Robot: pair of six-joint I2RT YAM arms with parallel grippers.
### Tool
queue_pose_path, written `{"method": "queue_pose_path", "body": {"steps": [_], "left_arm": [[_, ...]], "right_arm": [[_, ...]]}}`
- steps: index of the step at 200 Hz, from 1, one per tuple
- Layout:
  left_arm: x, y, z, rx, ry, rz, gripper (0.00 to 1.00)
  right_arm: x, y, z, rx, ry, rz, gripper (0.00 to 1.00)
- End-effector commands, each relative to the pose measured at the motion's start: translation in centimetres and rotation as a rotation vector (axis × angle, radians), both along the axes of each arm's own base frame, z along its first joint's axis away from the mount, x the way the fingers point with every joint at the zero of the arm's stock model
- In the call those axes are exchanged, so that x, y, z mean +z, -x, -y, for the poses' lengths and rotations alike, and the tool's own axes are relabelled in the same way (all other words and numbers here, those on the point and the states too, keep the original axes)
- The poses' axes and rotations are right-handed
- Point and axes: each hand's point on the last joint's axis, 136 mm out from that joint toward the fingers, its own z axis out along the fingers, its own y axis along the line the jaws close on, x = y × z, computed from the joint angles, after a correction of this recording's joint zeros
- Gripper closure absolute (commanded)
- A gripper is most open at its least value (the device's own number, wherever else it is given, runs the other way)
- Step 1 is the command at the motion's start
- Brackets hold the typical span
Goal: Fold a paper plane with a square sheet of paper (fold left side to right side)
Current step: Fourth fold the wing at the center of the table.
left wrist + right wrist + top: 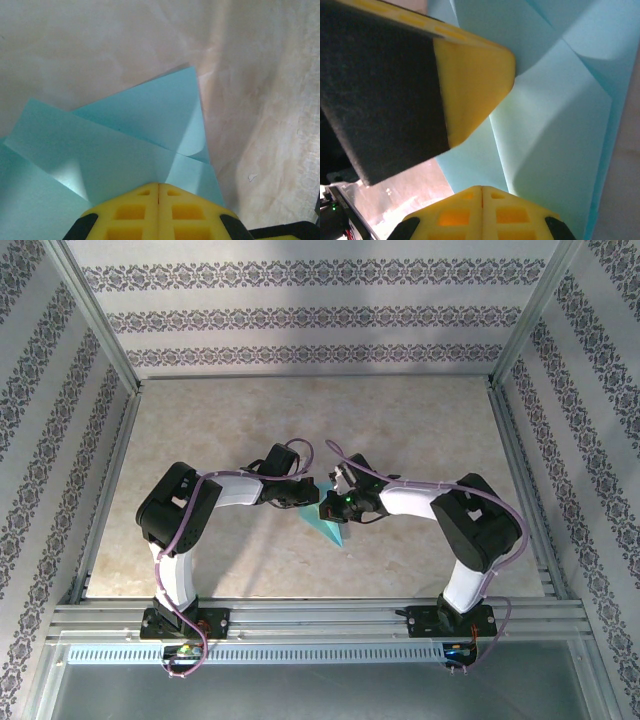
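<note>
The turquoise sheet of paper (pixel 334 530) lies on the table between my two arms, folded into a pointed shape whose tip faces the near edge. In the left wrist view the paper (pixel 125 145) shows overlapping creased flaps, one corner curling up. My left gripper (pixel 158 186) is shut, its yellow tips resting on the paper's surface. My right gripper (pixel 481 189) is also shut, tips down on the paper (pixel 555 125), close beside the left gripper's yellow finger (pixel 470 85). From above, the left gripper (pixel 303 494) and right gripper (pixel 329 508) meet over the paper's upper part and hide it.
The beige marbled table (pixel 400 420) is enclosed by patterned walls (pixel 300 320) and aluminium rails (pixel 520 470) at the sides. A metal front rail (pixel 320 618) carries both arm bases. Bare tabletop surrounds the paper.
</note>
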Motion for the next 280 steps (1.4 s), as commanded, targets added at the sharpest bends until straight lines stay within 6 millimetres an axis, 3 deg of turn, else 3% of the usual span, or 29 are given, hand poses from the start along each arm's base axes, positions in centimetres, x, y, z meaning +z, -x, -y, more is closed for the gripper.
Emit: {"method": "queue_pose_path", "body": {"steps": [1, 71, 150, 280], "left_arm": [[-2.5, 1.9, -0.8, 0.004, -0.073, -0.068, 1.0], [-2.6, 2.0, -0.7, 0.005, -0.077, -0.072, 1.0], [-3.3, 1.9, -1.3, 0.029, -0.113, -0.091, 1.0], [-4.2, 2.1, -1.7, 0.042, -0.142, -0.114, 1.0]], "right_arm": [[0.3, -2.0, -0.2, -0.039, -0.012, 0.039, 1.0], [-0.9, -2.8, -0.3, -0.037, -0.002, 0.031, 1.0], [-2.1, -0.4, 0.5, -0.001, 0.038, -0.014, 1.0], [-2.2, 3.5, 1.8, 0.052, 0.061, -0.065, 1.0]]}}
